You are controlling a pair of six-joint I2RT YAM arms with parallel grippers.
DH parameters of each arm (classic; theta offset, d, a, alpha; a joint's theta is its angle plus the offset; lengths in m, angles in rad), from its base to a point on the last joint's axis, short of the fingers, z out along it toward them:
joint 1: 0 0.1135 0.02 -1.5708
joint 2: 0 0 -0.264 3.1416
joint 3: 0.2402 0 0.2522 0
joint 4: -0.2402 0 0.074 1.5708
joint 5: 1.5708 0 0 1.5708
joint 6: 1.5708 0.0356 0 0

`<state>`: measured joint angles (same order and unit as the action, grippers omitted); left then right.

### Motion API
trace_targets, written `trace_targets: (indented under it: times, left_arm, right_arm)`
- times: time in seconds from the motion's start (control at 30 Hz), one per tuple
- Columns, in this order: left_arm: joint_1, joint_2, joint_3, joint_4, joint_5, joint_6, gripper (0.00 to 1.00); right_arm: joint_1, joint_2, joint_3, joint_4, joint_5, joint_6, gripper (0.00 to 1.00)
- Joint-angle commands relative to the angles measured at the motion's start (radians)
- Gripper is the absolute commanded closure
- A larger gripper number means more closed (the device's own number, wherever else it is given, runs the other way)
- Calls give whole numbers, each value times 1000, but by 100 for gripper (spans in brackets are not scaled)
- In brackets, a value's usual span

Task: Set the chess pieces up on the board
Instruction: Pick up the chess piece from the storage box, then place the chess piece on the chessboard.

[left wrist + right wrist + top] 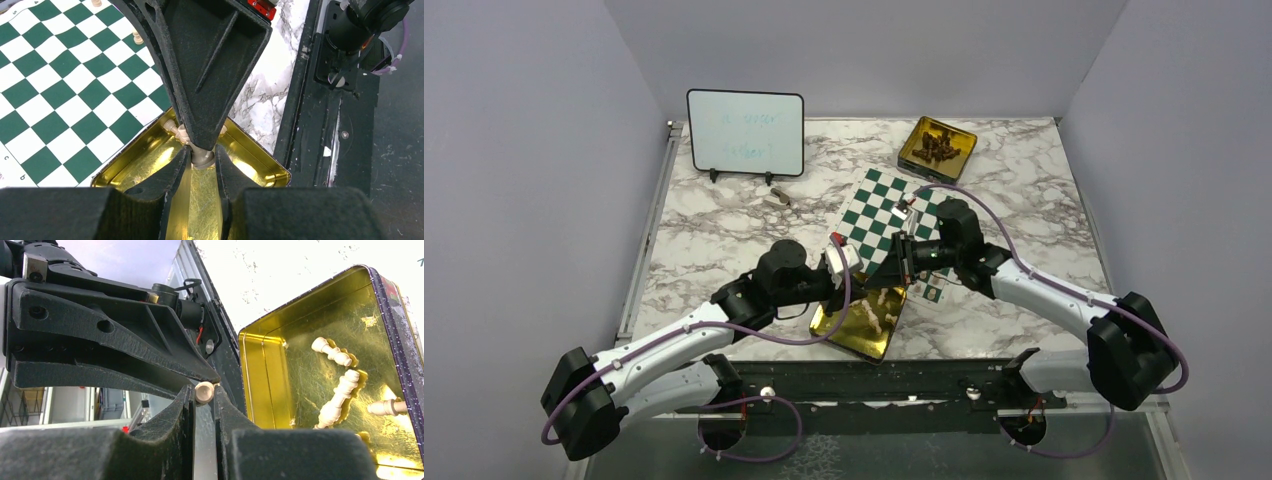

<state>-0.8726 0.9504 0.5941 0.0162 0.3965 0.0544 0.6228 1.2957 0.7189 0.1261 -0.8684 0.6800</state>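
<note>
Above the near tin: left gripper [202,161] and right gripper [202,396] meet tip to tip, both raised off the bench [714,230].
Left gripper: clenched on a small cream chess piece [204,391], one finger on each side.
Right gripper: pinching the same chess piece from the opposite direction, so both grippers grasp it at once.
Chess piece: in the air between the two sets of fingertips, over the near tin and touching nothing else.
Near tin [874,340]: gold and open, sitting on the bench between the two arms near the front edge.
Loose pieces [340,395]: cream, lying on their sides on the near tin's floor.
Board [879,205]: green and white checks, flat on the bench, turned corner-on to the arms, its near edge meeting the near tin.
Standing piece [136,36]: cream, upright on a board square.
Far tin [911,137]: gold, just beyond the board's far corner, with dark pieces [939,145] heaped inside.
Whiteboard [745,133]: propped upright at the far left, its faint writing unreadable.
</note>
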Motion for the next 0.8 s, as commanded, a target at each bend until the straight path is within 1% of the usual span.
trace_targets:
  times: [0.0,0.03,0.07,0.13,0.17,0.2,0.27,0.37,0.43,0.47,0.57,0.6,0.7,0.77]
  left_arm:
    - [-5,-19,-6,29,-5,4,76]
    - [-5,-16,-2,24,-15,-2,67]
    - [-5,-12,3,14,-22,-5,60]
    - [-5,-5,15,-5,-43,-13,49]
    - [-5,-3,19,-13,-61,-19,41]
    - [-5,-2,24,-14,-78,-25,36]
    - [-5,0,31,-49,-92,-37,32]
    - [-5,2,42,-60,-83,-50,27]
    - [-5,5,49,-67,-95,-85,14]
    - [-5,7,55,-74,-105,-87,11]
    - [-4,16,82,-110,-121,-93,5]
    - [-3,20,91,-123,-128,-97,2]
    - [-2,32,124,-163,-174,-118,1]
    - [2,42,144,-194,-203,-129,1]
  right_arm:
    - [7,-5,14,21,9,-24,88]
    - [6,-10,18,5,36,-36,88]
    - [7,-19,23,-18,74,-49,89]
    - [8,-40,36,-69,168,-67,89]
    - [7,-54,41,-91,224,-71,89]
    - [6,-69,45,-108,276,-81,89]
    - [7,-100,58,-149,387,-104,89]
    - [6,-134,97,-234,575,-161,89]
    - [7,-147,125,-281,703,-200,89]
    - [7,-151,133,-294,759,-217,89]
    - [6,-152,164,-319,922,-283,89]
    - [7,-149,176,-326,973,-307,89]
    - [2,-124,224,-350,1122,-374,89]
    - [-16,-96,248,-352,1185,-415,89]
